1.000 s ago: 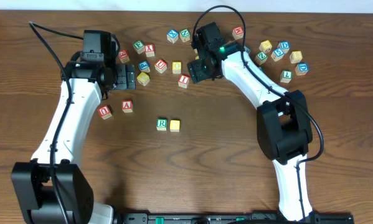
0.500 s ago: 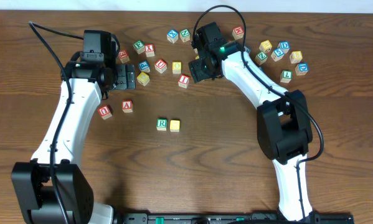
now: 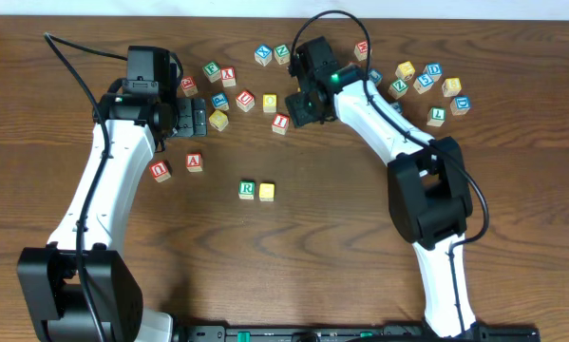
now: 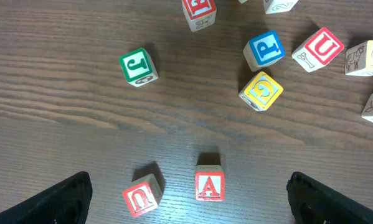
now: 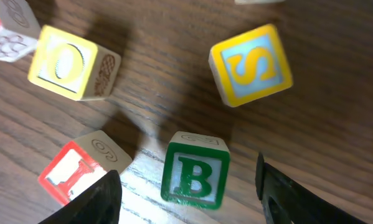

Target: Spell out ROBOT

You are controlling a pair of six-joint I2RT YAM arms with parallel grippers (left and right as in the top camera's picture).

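I am seeing my right arm shifting a little toward the left since the earlier frame. The right gripper [image 5: 187, 198] is standing with fingers wide apart. The green B cube [image 5: 194, 174] is lying on the table [image 5: 335, 124] between them, touching neither finger.

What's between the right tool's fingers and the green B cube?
Nothing. In the right wrist view the B cube sits inside the open right tool's gap, with bare table on both sides.
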